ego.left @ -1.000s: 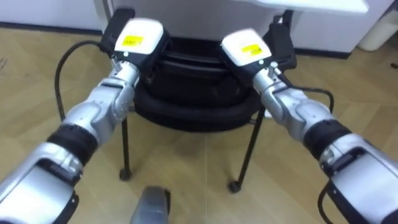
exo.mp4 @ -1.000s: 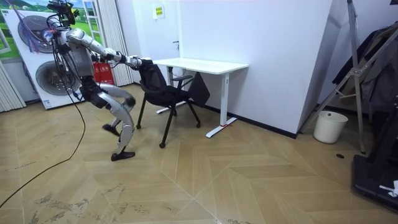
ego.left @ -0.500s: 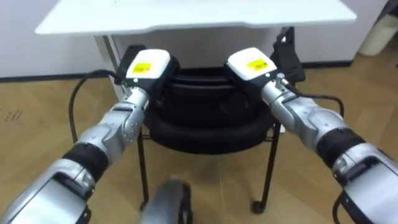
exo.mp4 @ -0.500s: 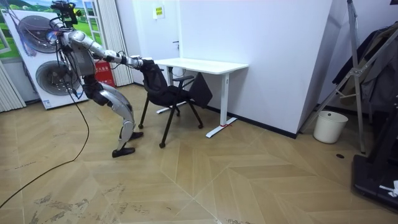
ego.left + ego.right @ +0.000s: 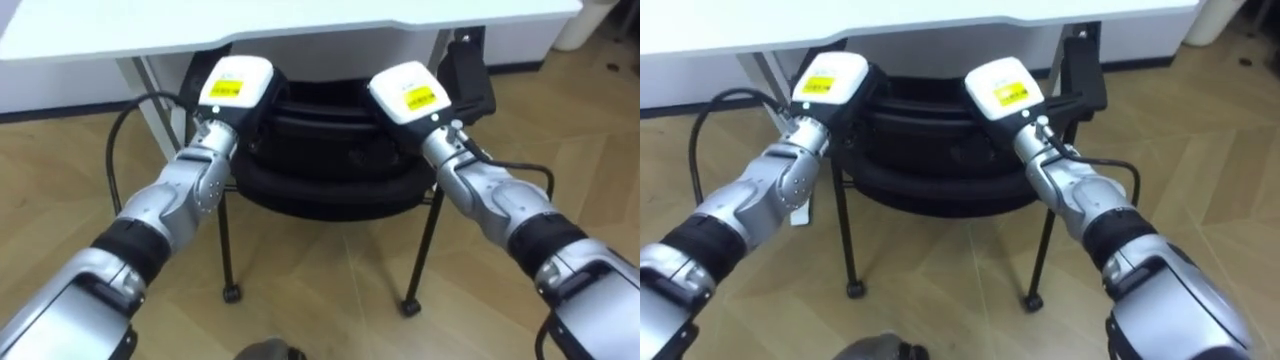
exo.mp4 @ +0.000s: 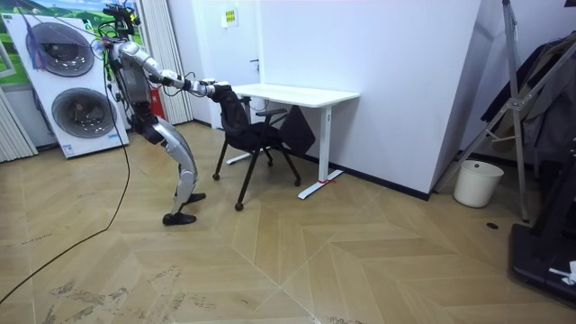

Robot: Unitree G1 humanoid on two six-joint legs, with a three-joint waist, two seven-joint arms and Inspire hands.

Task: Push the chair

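The chair is black, with a rounded padded seat, a curved backrest and thin dark metal legs ending in small casters (two show on the floor nearest the robot). It stands right at the edge of the white, smooth-topped counter, which lies just beyond the fingers. The left hand and right hand sit on the backrest's top edge, one toward each end, backs up. I cannot tell whether the fingers are apart or clamped on it, as they are hidden over the far side. Below the hands lies a wooden parquet floor. In the room view the robot leans forward, arms stretched out, with white washing machines behind it.
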